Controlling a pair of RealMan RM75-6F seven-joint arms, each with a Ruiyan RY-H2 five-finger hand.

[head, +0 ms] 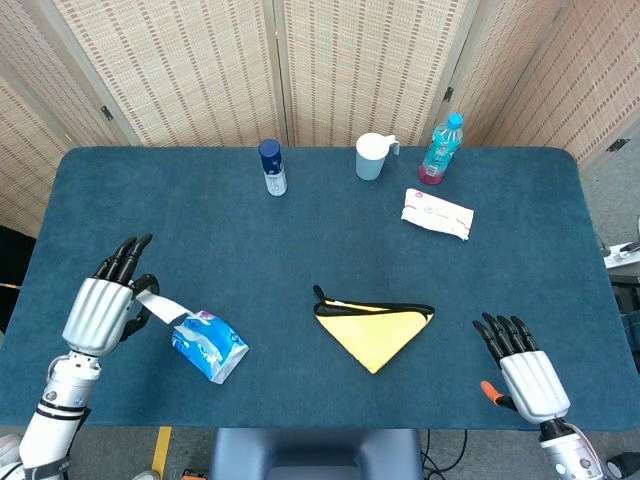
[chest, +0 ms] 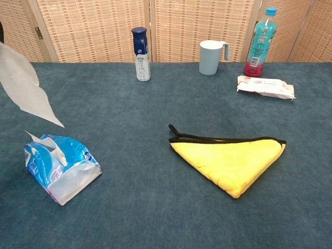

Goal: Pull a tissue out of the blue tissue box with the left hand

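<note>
The blue tissue pack (head: 210, 345) (chest: 61, 168) lies on the table near the front left, with a bit of white tissue sticking out of its top. My left hand (head: 102, 307) is raised to the left of the pack and pinches a white tissue (head: 160, 307) (chest: 25, 85) that hangs free in the air, clear of the pack. The chest view shows the tissue at its left edge but not the hand. My right hand (head: 523, 369) rests open at the front right, holding nothing.
A yellow cloth (head: 373, 327) lies in the front middle. At the back stand a dark blue bottle (head: 272, 167), a light blue cup (head: 371, 157) and a teal bottle (head: 441, 149). A white wipes pack (head: 436, 214) lies at the back right.
</note>
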